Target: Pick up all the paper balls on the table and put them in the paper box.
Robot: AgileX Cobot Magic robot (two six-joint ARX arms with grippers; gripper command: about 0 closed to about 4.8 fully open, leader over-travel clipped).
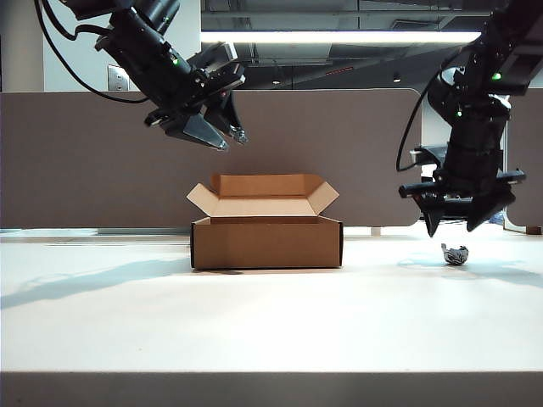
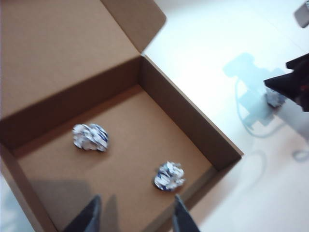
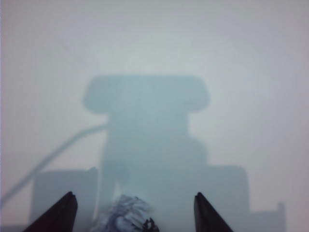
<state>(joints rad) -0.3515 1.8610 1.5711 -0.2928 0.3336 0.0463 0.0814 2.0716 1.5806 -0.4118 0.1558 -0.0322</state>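
Note:
The brown paper box (image 1: pixel 265 242) stands open on the middle of the white table (image 1: pixel 254 322). Two paper balls (image 2: pixel 90 137) (image 2: pixel 169 175) lie on its floor in the left wrist view. My left gripper (image 1: pixel 233 142) hangs high above the box's left side, open and empty (image 2: pixel 136 207). A third paper ball (image 1: pixel 455 253) lies on the table to the right of the box. My right gripper (image 1: pixel 452 227) hovers just above it, pointing down and open. In the right wrist view that ball (image 3: pixel 123 212) sits between the spread fingertips of the gripper (image 3: pixel 134 198), untouched.
A grey-brown divider panel (image 1: pixel 356 144) runs along the back of the table. The box's rear flaps (image 1: pixel 263 193) stand up and outward. The table's thick front edge (image 1: pixel 271 388) is near the camera.

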